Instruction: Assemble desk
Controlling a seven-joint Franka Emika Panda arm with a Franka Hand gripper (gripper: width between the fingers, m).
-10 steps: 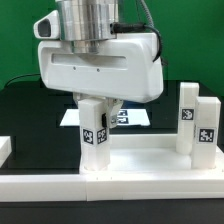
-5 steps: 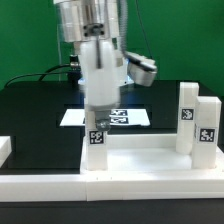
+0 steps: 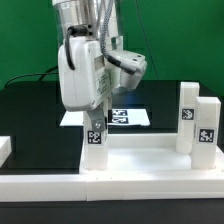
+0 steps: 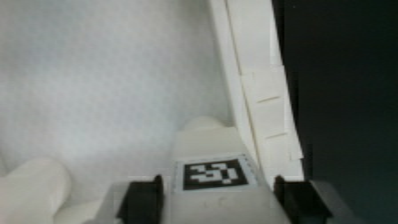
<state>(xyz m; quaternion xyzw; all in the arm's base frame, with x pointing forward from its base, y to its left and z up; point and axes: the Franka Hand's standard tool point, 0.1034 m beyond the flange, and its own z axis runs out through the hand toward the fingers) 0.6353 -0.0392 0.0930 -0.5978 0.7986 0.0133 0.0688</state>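
Note:
The white desk top [image 3: 140,160] lies flat on the black table, raised rim up. One white leg [image 3: 96,140] with a tag stands upright in its corner socket at the exterior view's left. My gripper [image 3: 95,118] is shut on this leg from above. In the wrist view the leg [image 4: 214,172] sits between my two fingers [image 4: 143,200], with the gripper [image 4: 215,202] over the desk top [image 4: 89,90] and its rim [image 4: 253,80]. Two more tagged legs [image 3: 187,115] [image 3: 206,126] stand upright at the exterior view's right.
The marker board [image 3: 135,118] lies behind the desk top, partly hidden by the arm. A long low white border rail [image 3: 40,186] runs along the front, and a short white piece [image 3: 5,148] sits at the exterior view's left edge. A green wall stands behind.
My gripper has turned about its upright axis, from broadside to edge-on in the exterior view. The leg has stayed upright in the same corner.

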